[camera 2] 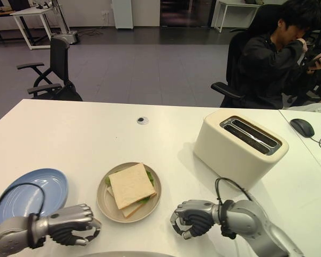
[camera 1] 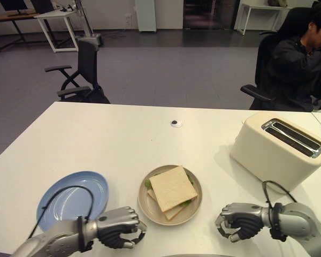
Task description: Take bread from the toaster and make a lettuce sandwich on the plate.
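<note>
1. One blue plate [camera 1: 99, 184] – round, flat on the white table [camera 1: 123, 139] at the near left. A black cable [camera 1: 69, 188] from the left arm loops across it.
2. One left hand [camera 1: 117, 227] – at the near edge, between the blue plate and the beige plate, knuckles turned towards the latter. Its fingers are curled into a loose fist with nothing in them. It lies just beside the beige rim; whether it touches cannot be told.
3. One beige plate [camera 1: 196, 206] – round, near centre of the table, carrying the sandwich.
4. One sandwich [camera 1: 174, 190] – two slices of bread stacked, with lettuce [camera 1: 148, 183] showing green at the left and right edges between them. The slices are close to square, so no long axis stands out. The top slice sits turned slightly, one edge facing away from the robot. The lower slice peeks out at the near and left sides.
5. One small round black fitting [camera 1: 175, 123] – set in the table top, well beyond the sandwich.
6. One right hand [camera 1: 241, 220] – near edge, right of the beige plate and apart from it. Its fingers are curled inward, pointing left, and grip nothing. A black cable [camera 1: 275, 184] arcs above the wrist.
7. One toaster [camera 1: 267, 158] – cream, upright, far right. Its long axis runs from far left to near right, and its two slots [camera 1: 291, 137] lie along that axis, opening upward.
8. One computer mouse [camera 2: 302, 127] – dark, on the table beyond the toaster.
</note>
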You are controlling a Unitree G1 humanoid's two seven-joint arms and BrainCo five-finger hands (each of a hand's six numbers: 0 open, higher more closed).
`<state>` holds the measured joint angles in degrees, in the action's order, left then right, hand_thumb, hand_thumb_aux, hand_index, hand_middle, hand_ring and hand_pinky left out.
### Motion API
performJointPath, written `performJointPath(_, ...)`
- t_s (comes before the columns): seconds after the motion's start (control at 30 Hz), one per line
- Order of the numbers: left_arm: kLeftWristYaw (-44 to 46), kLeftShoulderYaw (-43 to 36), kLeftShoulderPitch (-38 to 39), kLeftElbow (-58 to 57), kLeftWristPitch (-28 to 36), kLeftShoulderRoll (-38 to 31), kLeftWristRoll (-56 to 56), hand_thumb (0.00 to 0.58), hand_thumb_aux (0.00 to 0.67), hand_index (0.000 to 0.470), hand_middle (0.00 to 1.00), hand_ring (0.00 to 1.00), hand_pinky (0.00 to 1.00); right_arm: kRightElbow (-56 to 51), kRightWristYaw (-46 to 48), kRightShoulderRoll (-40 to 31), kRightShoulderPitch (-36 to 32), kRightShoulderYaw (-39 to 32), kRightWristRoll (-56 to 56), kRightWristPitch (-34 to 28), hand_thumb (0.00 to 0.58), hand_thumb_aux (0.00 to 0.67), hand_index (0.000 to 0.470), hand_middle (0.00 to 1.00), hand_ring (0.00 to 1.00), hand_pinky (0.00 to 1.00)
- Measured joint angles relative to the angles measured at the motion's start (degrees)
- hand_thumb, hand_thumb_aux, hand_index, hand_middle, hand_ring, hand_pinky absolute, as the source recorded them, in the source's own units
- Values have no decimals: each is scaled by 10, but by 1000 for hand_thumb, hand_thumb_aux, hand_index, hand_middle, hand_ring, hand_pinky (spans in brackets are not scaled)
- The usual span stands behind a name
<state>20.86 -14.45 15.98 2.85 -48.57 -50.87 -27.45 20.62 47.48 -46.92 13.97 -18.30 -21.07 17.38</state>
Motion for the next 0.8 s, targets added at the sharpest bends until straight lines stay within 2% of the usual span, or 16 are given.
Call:
performJointPath(0.17, -114, -56, -190, -152, 30, 125, -121, 580, 670, 470, 1000, 1000, 1000, -123, -108, 125, -89, -54, -37, 16, 580, 670, 470, 933, 933, 933)
performJointPath(0.33, -233, -101, -347, -330, 71, 229, -194, 580, 670, 470, 1000, 1000, 1000, -320, -259, 198, -228, -50, -66, 10, 580, 670, 470, 933, 933, 933)
performJointPath(0.37, -256, -109, -378, -371, 79, 248, -203, 580, 670, 470, 1000, 1000, 1000, -366, -292, 208, -261, -48, -76, 9, 574, 602, 422, 933, 933, 933)
performJointPath(0.4, -277, -116, -405, -400, 83, 262, -211, 580, 670, 470, 1000, 1000, 1000, -408, -322, 216, -288, -48, -88, 5, 575, 610, 428, 929, 929, 929)
performJointPath(0.43, -300, -119, -428, -422, 84, 275, -215, 580, 670, 470, 1000, 1000, 1000, -449, -354, 226, -315, -48, -95, 6, 543, 502, 352, 906, 906, 906)
performJointPath(0.47, -322, -121, -445, -431, 79, 281, -217, 580, 670, 470, 1000, 1000, 1000, -484, -381, 239, -333, -48, -102, 12, 493, 410, 288, 933, 933, 933)
performJointPath(0.5, -336, -121, -449, -427, 71, 281, -217, 580, 670, 470, 1000, 1000, 1000, -491, -395, 244, -334, -47, -102, 26, 331, 231, 162, 941, 941, 941)
performJointPath(0.53, -345, -121, -439, -413, 55, 274, -211, 580, 670, 470, 1000, 1000, 1000, -486, -404, 246, -318, -43, -89, 58, 112, 68, 48, 937, 937, 937)
performJointPath(0.57, -349, -119, -419, -397, 45, 267, -202, 580, 670, 470, 1000, 1000, 1000, -473, -409, 247, -296, -41, -72, 88, 0, 0, 0, 910, 910, 910)
performJointPath(0.6, -349, -117, -394, -378, 34, 258, -189, 580, 670, 470, 1000, 1000, 1000, -455, -409, 248, -273, -39, -55, 114, 0, 0, 0, 875, 875, 875)
performJointPath(0.63, -344, -105, -351, -341, 18, 245, -155, 520, 455, 319, 957, 957, 957, -420, -407, 245, -236, -35, -23, 152, 0, 0, 0, 855, 855, 855)
performJointPath(0.67, -336, -98, -319, -314, 9, 238, -126, 400, 297, 208, 769, 769, 769, -396, -401, 244, -212, -31, 1, 171, 0, 0, 0, 824, 824, 824)
performJointPath(0.7, -322, -90, -282, -280, -2, 230, -80, 0, 0, 0, 471, 471, 471, -371, -393, 242, -186, -23, 30, 189, 0, 0, 0, 678, 678, 678)
performJointPath(0.73, -308, -85, -257, -256, -9, 228, -38, 0, 0, 0, 200, 200, 200, -357, -386, 241, -172, -16, 51, 199, 0, 0, 0, 569, 569, 569)
performJointPath(0.77, -282, -85, -220, -216, -20, 230, 49, 0, 0, 0, 0, 0, 0, -341, -376, 240, -150, -10, 92, 215, 0, 0, 0, 110, 110, 110)
performJointPath(0.8, -260, -89, -201, -194, -26, 231, 111, 0, 0, 0, 0, 0, 0, -339, -368, 242, -140, -5, 115, 224, 0, 0, 0, 0, 0, 0)
